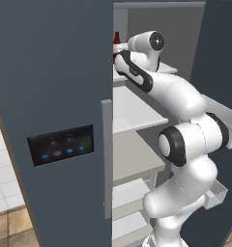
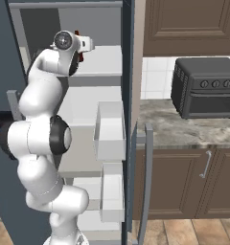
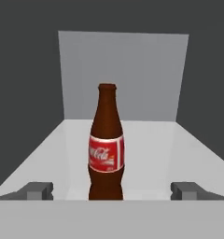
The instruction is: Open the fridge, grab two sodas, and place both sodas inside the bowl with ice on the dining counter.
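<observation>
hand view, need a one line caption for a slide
Open gripper faces an upright brown cola bottle with a red label, standing on a white fridge shelf.

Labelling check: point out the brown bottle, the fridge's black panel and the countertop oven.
brown bottle (image 3: 106, 156), hand view, red label.
black panel (image 1: 61, 144), left base view, panel centre.
countertop oven (image 2: 206, 91), right base view, front face.

The dark brown glass-like bottle with a red label (image 3: 106, 144) looks smooth and faintly glossy. The tall slate-blue fridge (image 1: 55, 96) has a matt door skin — its white shelves (image 3: 132, 154) plain, smooth and plastic-looking.
</observation>
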Motion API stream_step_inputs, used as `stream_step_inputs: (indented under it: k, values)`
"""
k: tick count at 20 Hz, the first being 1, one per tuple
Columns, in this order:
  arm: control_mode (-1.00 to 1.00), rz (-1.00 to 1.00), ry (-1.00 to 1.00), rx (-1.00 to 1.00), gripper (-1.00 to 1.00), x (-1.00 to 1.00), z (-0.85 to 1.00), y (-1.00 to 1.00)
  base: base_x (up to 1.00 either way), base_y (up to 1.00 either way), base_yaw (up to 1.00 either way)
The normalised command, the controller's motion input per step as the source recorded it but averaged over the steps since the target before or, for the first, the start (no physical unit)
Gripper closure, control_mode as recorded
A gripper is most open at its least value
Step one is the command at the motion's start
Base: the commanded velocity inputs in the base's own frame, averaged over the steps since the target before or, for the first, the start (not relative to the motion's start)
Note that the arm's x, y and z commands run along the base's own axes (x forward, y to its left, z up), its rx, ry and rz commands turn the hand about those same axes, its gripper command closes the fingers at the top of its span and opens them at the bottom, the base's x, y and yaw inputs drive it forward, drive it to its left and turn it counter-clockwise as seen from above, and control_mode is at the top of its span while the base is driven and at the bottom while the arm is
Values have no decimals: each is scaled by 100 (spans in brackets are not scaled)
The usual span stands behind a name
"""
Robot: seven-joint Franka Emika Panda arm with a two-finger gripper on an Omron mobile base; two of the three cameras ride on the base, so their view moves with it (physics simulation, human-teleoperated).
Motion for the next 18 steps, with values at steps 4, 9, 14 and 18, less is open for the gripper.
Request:
stream_step_inputs:
  k: [4,9,14,18]
  values:
    - [-100,0,5,0,-100,39,0,14,0,0,0]
    - [-100,0,6,0,-100,44,0,13,0,0,0]
    - [-100,0,5,0,-100,39,0,14,0,0,0]
    - [-100,0,5,0,100,33,0,9,0,0,0]
